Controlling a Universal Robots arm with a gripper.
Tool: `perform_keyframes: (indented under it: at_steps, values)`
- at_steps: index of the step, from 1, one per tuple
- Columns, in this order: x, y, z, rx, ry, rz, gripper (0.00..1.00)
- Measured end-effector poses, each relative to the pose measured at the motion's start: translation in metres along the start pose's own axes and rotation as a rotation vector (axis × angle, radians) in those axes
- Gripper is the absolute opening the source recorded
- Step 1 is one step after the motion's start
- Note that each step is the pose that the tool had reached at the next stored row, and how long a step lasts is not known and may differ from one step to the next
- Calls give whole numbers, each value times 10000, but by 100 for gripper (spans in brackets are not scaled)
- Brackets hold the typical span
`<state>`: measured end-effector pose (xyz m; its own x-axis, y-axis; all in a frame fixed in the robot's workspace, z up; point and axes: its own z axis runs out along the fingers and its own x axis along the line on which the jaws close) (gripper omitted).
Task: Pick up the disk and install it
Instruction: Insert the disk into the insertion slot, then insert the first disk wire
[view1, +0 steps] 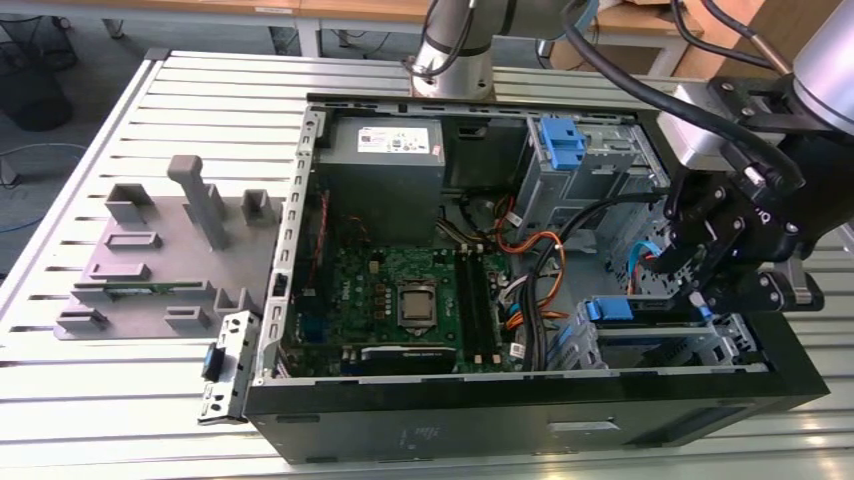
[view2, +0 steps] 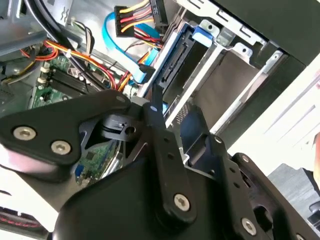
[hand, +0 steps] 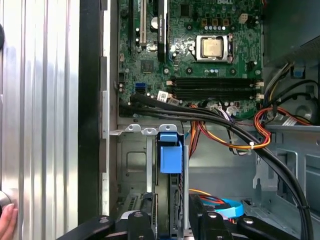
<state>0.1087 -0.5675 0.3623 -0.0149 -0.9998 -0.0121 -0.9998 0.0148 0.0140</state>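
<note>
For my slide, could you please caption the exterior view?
Gripper at the blue-tabbed drive cage of an open desktop tower.

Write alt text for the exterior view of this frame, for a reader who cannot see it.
A robot arm's black tool hangs over the drive cage at the exterior view's right of an open computer case lying on a slatted metal table, just beside a blue-framed disk sitting in the cage. A grey fixture tray lies at the exterior view's left.
</note>
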Motion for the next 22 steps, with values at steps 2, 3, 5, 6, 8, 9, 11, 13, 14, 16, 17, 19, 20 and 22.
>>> perform_keyframes:
  at_steps: [2, 3, 5, 6, 8, 9, 11, 13, 14, 16, 17, 19, 20, 22]
  values:
    - [0, 15, 29, 70, -2, -11, 42]
    - [1, 21, 42, 95, -2, -17, 42]
    - [0, 34, 67, 128, -1, -25, 42]
    - [0, 35, 73, 128, 3, -25, 42]
    - [0, 35, 73, 129, 5, -26, 42]
    - [0, 35, 73, 129, 6, -26, 42]
    - [0, 35, 74, 129, 4, -25, 42]
    - [0, 35, 70, 129, 2, -26, 42]
    - [0, 35, 64, 129, 2, -25, 42]
    - [0, 35, 60, 129, 0, -25, 42]
    - [0, 35, 59, 129, 1, -25, 42]
    - [0, 35, 54, 129, 3, -25, 42]
    - [0, 35, 53, 129, 3, -25, 42]
    - [0, 35, 53, 129, 3, -25, 42]
